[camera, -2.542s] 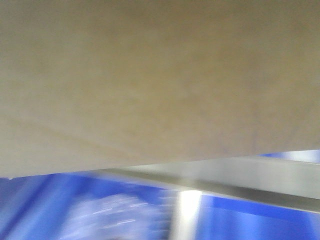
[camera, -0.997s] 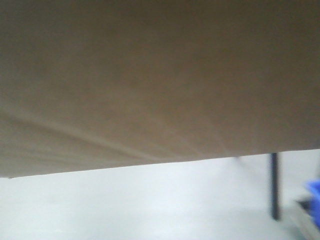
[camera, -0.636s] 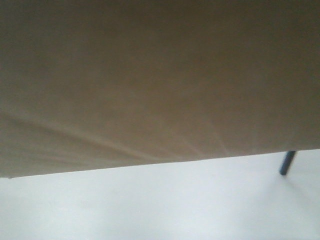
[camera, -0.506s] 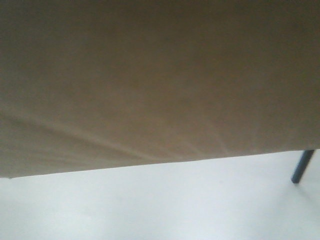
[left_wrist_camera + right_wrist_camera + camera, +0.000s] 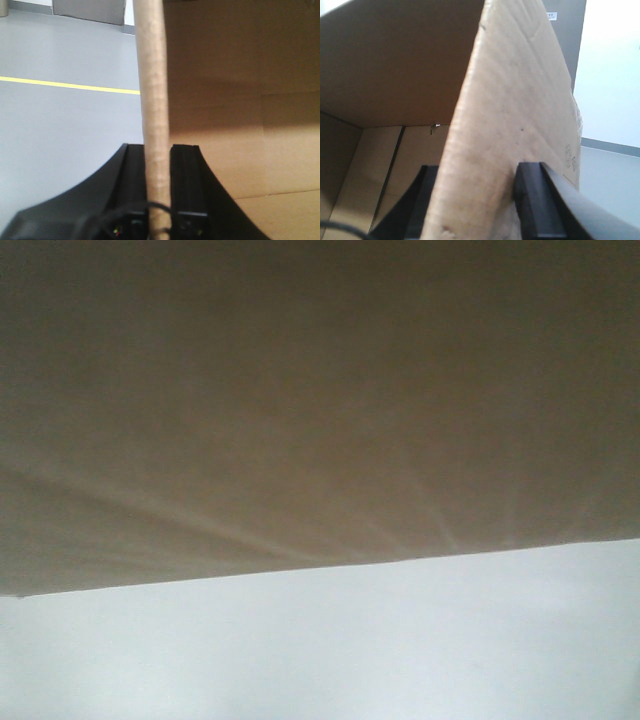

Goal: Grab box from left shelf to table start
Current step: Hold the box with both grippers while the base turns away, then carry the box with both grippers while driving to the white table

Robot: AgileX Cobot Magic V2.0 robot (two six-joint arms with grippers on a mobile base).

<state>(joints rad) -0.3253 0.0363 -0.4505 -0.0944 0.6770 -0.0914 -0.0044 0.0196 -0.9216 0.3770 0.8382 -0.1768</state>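
Note:
The brown cardboard box (image 5: 300, 400) fills the top two thirds of the front view, held up close to the camera. Below its lower edge lies the plain pale floor (image 5: 320, 650). In the left wrist view my left gripper (image 5: 159, 165) is shut on the box's upright wall (image 5: 152, 100), one black finger on each side. In the right wrist view my right gripper (image 5: 477, 185) is shut on the box's opposite wall (image 5: 510, 100), with the open inside of the box (image 5: 385, 75) to its left. The left shelf is out of view.
Grey floor (image 5: 60, 125) with a yellow line (image 5: 70, 86) lies beyond the box in the left wrist view. A grey door and a white wall (image 5: 610, 70) stand behind the box in the right wrist view.
The blue bins and silver rail under the box have given way to the white surface. A dark post at the right slid out of view. The box keeps its place in the frame.

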